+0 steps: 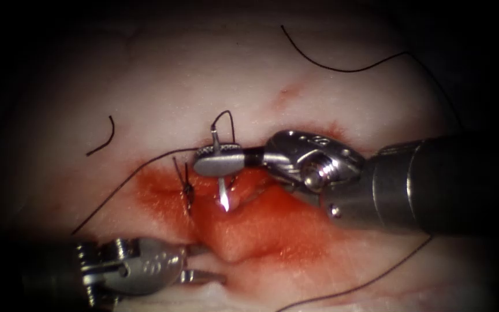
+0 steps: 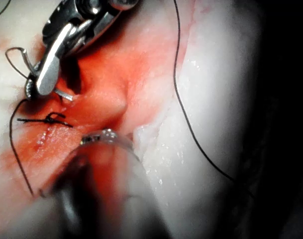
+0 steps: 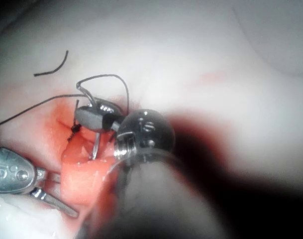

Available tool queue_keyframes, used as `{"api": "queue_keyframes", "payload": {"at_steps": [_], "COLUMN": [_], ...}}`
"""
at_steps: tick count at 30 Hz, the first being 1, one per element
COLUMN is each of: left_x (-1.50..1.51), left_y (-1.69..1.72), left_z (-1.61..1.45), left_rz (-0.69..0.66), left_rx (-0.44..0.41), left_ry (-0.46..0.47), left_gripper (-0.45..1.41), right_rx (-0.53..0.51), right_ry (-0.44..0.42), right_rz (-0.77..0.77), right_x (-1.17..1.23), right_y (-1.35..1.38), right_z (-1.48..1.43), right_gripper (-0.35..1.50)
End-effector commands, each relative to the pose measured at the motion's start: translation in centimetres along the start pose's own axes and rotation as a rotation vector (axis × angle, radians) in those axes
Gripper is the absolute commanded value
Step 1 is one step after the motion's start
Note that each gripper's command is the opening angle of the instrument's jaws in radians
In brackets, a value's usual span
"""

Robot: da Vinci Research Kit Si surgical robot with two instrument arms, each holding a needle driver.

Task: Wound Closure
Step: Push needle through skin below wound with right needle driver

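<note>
While the right needle driver clamps the stiff, slippery curved needle near its swaged end above the cut, the left needle driver, slightly parted, holds nothing.

Light falls brightest on the tissue around the right claw, fading to black at the endoscope view's rim. Glare glints on the needle tip beneath that claw. Each wrist view's own shaft is a dark blur.

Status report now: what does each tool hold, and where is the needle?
Right tool shut on curved steel needle near its thread end, tip at the red cut. Left tool open, holding nothing. One tied black stitch left of needle.
</note>
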Motion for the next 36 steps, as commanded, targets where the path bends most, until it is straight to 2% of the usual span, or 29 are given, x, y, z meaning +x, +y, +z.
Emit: {"api": "queue_keyframes", "payload": {"at_steps": [1, 10, 26, 36], "left_x": [0.00, 0.00, 0.00, 0.00], "left_y": [0.01, 0.01, 0.01, 0.01], "left_z": [0.08, 0.08, 0.08, 0.08], "left_rz": [0.000, 0.001, 0.001, 0.000], "left_rx": [-0.001, -0.001, 0.001, 0.002], "left_ry": [0.000, 0.000, -0.001, -0.001], "left_gripper": [0.15, 0.15, 0.15, 0.15], "right_rx": [-0.004, 0.004, 0.026, 0.055], "right_ry": [-0.006, -0.034, -0.020, 0.021], "right_rz": [0.015, 0.077, 0.192, 0.296], "right_x": [-0.01, -0.10, -0.19, -0.22], "right_y": [0.05, 0.09, 0.05, -0.08], "right_z": [0.05, 0.09, 0.12, 0.17], "right_gripper": [-0.35, -0.35, -0.35, -0.35]}}
